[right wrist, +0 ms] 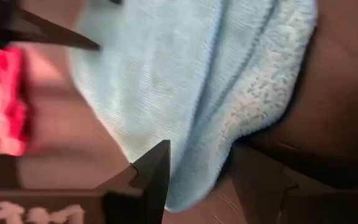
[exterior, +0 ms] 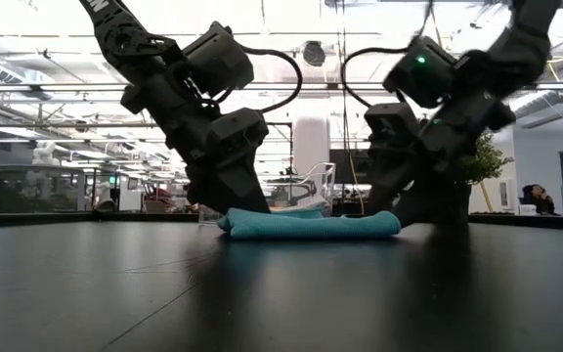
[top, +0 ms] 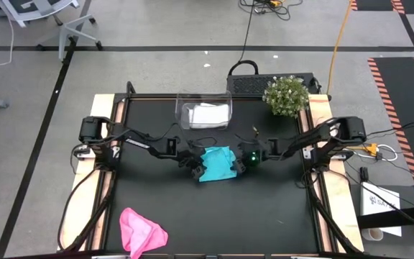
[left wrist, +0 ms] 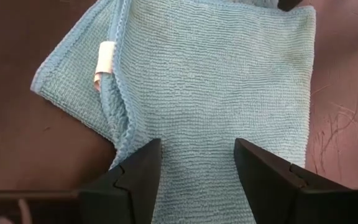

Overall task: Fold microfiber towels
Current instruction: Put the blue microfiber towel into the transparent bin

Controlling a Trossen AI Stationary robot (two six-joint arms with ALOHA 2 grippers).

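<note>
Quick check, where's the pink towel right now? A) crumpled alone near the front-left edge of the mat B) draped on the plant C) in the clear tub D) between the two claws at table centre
A: the pink towel lies crumpled by itself near the front-left edge of the black mat, well away from both arms; the towel between the left claw and right claw is the teal towel.

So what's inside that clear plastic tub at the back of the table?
Inside the clear tub lies one pale grey-white towel, seemingly folded flat. Whether anything lies beneath it cannot be seen. The teal towel and pink towel lie outside on the table.
</note>
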